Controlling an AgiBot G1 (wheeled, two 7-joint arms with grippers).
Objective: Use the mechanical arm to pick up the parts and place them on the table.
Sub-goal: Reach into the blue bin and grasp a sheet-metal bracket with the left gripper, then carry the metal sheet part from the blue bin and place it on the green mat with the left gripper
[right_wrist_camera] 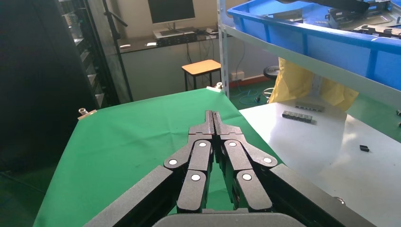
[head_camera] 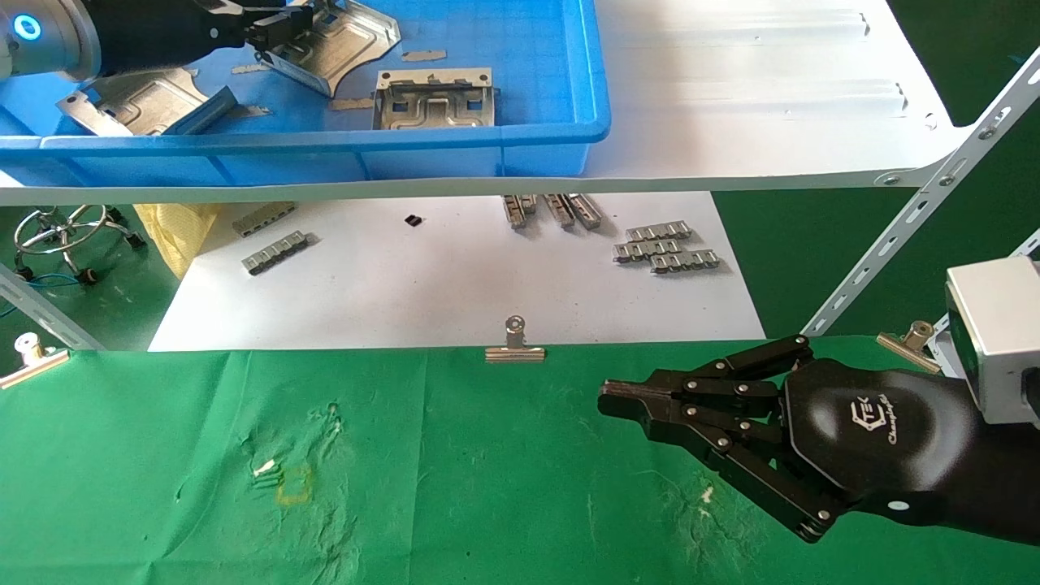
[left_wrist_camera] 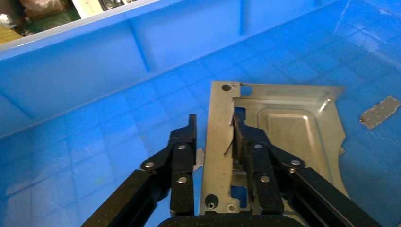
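Left gripper in blue bin, fingers straddling upright flange of part — apparently not yet clamped; plate extends beyond one finger. Right gripper closed, parked over table — nearer.

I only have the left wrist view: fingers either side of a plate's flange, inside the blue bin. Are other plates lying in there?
Observer: Yes, two. The left plate lies to the robot's left of the left gripper, and the right plate lies by the front wall of the blue bin.
Operator: Where is my right arm?
Observer: The right gripper hovers over the green table, fingers shut, holding nothing.
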